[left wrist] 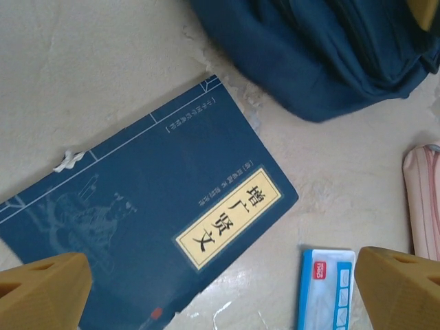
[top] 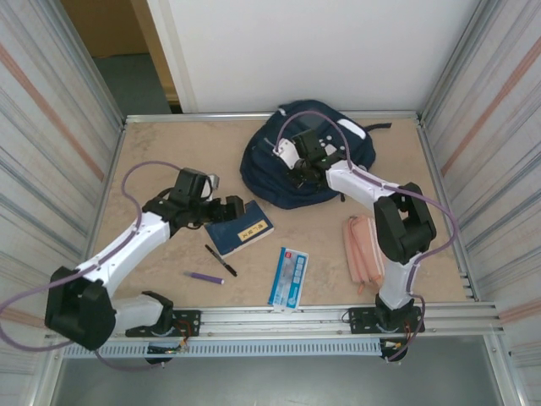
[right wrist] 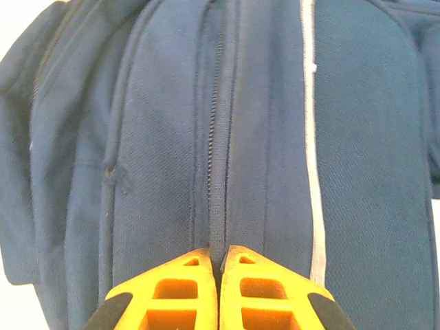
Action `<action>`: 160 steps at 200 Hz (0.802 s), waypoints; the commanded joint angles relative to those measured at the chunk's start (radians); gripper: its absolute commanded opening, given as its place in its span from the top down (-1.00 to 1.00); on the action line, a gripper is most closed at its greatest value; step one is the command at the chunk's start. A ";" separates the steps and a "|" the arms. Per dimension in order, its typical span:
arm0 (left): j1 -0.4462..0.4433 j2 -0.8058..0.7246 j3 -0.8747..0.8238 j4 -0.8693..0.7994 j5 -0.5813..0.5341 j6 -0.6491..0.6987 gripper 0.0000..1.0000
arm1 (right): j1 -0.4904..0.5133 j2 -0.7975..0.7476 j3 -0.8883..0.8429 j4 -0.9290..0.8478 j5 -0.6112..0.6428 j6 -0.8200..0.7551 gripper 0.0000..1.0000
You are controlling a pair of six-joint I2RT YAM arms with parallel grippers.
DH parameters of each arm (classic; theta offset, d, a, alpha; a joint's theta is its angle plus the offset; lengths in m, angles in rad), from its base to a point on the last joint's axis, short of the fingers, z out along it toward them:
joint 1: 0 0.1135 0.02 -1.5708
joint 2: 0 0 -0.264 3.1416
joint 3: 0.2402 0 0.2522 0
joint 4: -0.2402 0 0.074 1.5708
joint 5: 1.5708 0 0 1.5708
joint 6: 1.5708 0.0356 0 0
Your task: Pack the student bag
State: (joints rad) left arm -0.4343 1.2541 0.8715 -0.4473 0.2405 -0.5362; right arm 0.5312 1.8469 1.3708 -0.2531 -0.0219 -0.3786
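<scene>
The right gripper [right wrist: 218,258] has its yellow fingers [right wrist: 179,289] pressed together, no gap between the pads, with their tips set on the zip line [right wrist: 214,137] of the student bag [right wrist: 137,137], a large navy-blue fabric backpack with a pale grey stripe running beside that zip. Whether any fabric or a zip pull is pinched between the pads cannot be told. Seen from above, the right gripper [top: 300,169] sits on top of the student bag [top: 262,169], which lies flat against the far edge of the beige worktop [top: 152,152], a little right of its middle. The left gripper [left wrist: 220,289] stands wide, its two tan fingertips [left wrist: 41,289] far apart and holding nothing, hovering over a dark blue paperback book [left wrist: 158,220] with a cream title label. From above, the left gripper [top: 232,210] is at the left end of the book [top: 241,228], which lies near the worktop's centre, just clear of the bag. A thin black pen [top: 220,260] and a short purple pen [top: 205,277] lie between the book and the near edge. A flat blue-and-white packet [top: 288,277] lies close to the middle of the near edge, and a soft pink pencil case [top: 363,249] lies toward the right edge.
</scene>
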 commanded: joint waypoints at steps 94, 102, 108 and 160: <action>0.019 0.260 0.167 0.204 0.043 -0.080 -0.76 | -0.026 -0.198 0.003 0.000 -0.338 0.173 1.00; 0.019 0.278 0.174 0.215 0.048 -0.082 -0.73 | -0.032 -0.192 0.010 -0.002 -0.364 0.186 1.00; 0.019 0.292 0.176 0.228 0.051 -0.086 -0.70 | -0.036 -0.185 0.016 -0.008 -0.378 0.189 1.00; 0.035 0.413 0.165 0.307 0.087 -0.124 -0.36 | -0.073 -0.185 -0.002 0.007 -0.428 0.222 1.00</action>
State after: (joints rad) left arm -0.4088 1.6276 1.0328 -0.1959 0.2924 -0.6353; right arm 0.4702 1.7199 1.3499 -0.2924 -0.3168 -0.1963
